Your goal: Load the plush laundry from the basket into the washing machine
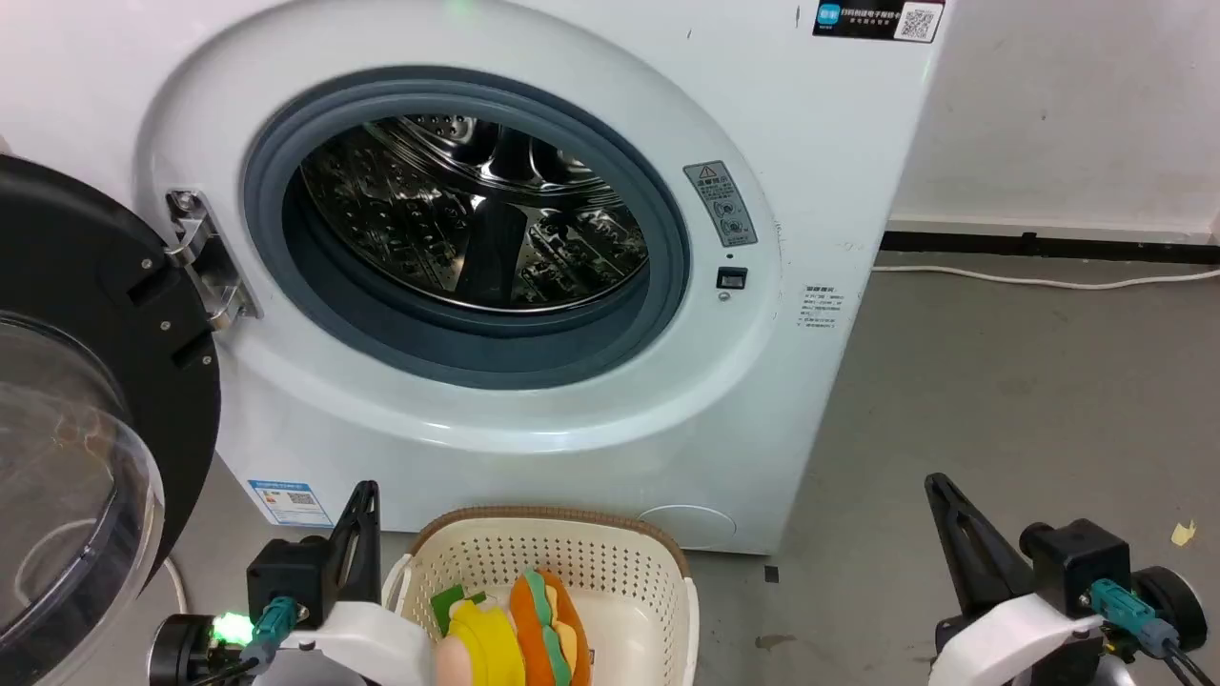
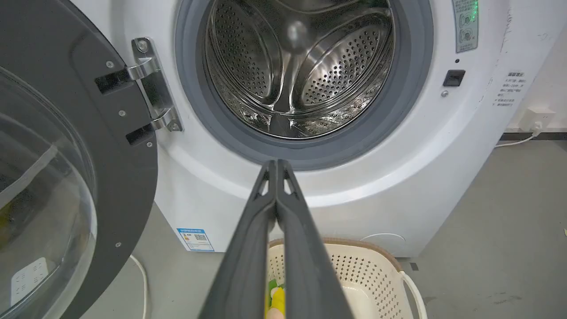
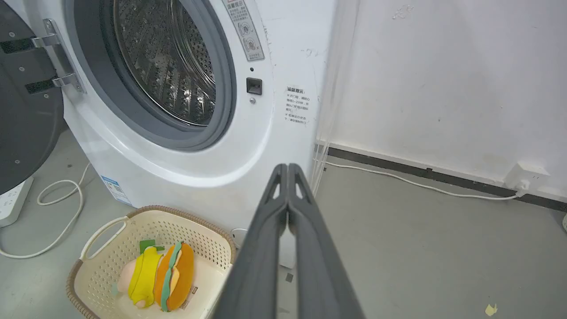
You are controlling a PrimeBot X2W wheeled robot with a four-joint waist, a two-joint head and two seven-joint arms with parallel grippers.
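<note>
The white washing machine (image 1: 534, 400) stands ahead with its round door (image 1: 86, 400) swung open to the left and its steel drum (image 1: 477, 210) empty. On the floor in front sits the cream basket (image 1: 562, 553), holding the plush laundry: a yellow pink-headed doll (image 3: 141, 277) and an orange-and-green burger plush (image 3: 175, 277). My left gripper (image 1: 365, 491) is shut, raised just left of the basket. Over bare floor to the basket's right, my right gripper (image 1: 936, 481) is shut too. Both hold nothing.
A white cable (image 1: 1039, 279) runs along the grey floor by the wall (image 3: 443, 79) to the right of the machine. A power strip (image 3: 11, 201) and looped cord (image 3: 62, 208) lie on the floor under the open door.
</note>
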